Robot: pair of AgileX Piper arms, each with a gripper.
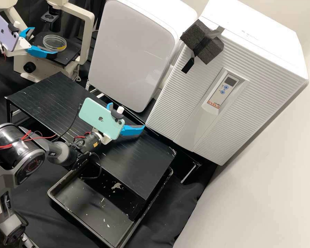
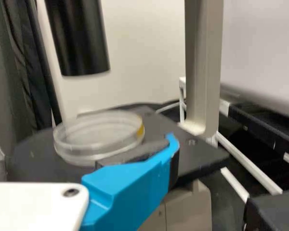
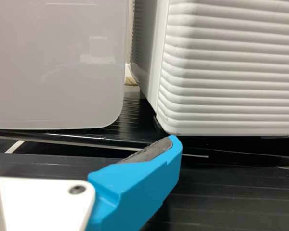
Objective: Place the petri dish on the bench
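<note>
the petri dish (image 1: 54,42) lay flat on the microscope stage (image 1: 67,57), far left, just off your left gripper's (image 1: 45,40) parted fingertips; that arm was nearer. your right gripper (image 1: 127,115), fingers apart, hung right of it, well apart from the dish.

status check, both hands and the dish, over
Left hand open by petri dish; right hand open over black shelf. Dish on microscope stage. Black tube above, possible snag.
</note>
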